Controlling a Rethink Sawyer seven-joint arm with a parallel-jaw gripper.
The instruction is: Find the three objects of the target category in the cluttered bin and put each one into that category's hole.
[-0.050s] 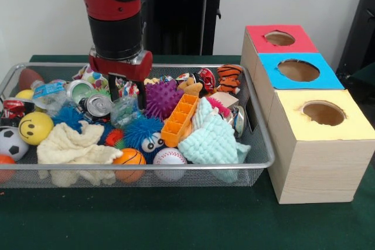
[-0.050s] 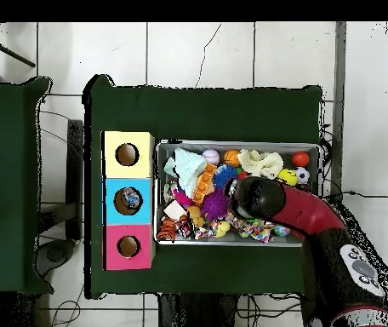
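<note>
A: Where is the arm?

B: In the front view the red and black arm (image 1: 114, 10) comes down from the upper left of the frame into the wire mesh bin (image 1: 258, 144). Its gripper (image 1: 126, 89) sits low among the clutter, left of centre, just beside a crushed can (image 1: 96, 105) and a purple spiky ball (image 1: 163, 99).

A: Is the hand clenched on anything?

B: No, the gripper is open, though from overhead the arm's wrist covers that spot.

A: What fills the bin?

B: At lower left a cream cloth (image 1: 73, 147), a yellow smiley ball (image 1: 35, 127), a small soccer ball (image 1: 12, 143). Along the bottom rim a little basketball (image 1: 130, 157) and a baseball (image 1: 170, 156). In the middle an orange ice tray (image 1: 180, 119) lies tilted, with a blue fuzzy toy with eyes (image 1: 146, 134) to its left and a mint cloth (image 1: 212, 139) to its right. A striped tiger toy (image 1: 228, 77) lies near the upper right corner.

A: And the holes?

B: Three boxes stand in a row at the right of the frame, touching the bin: the red box (image 1: 280, 39) at the top, the blue box (image 1: 299, 70) in the middle, the yellow box (image 1: 322, 113) nearest the bottom. Each has one round hole in its lid. Overhead, something shows inside the blue box's hole (image 2: 129, 199); the other two look dark.
</note>
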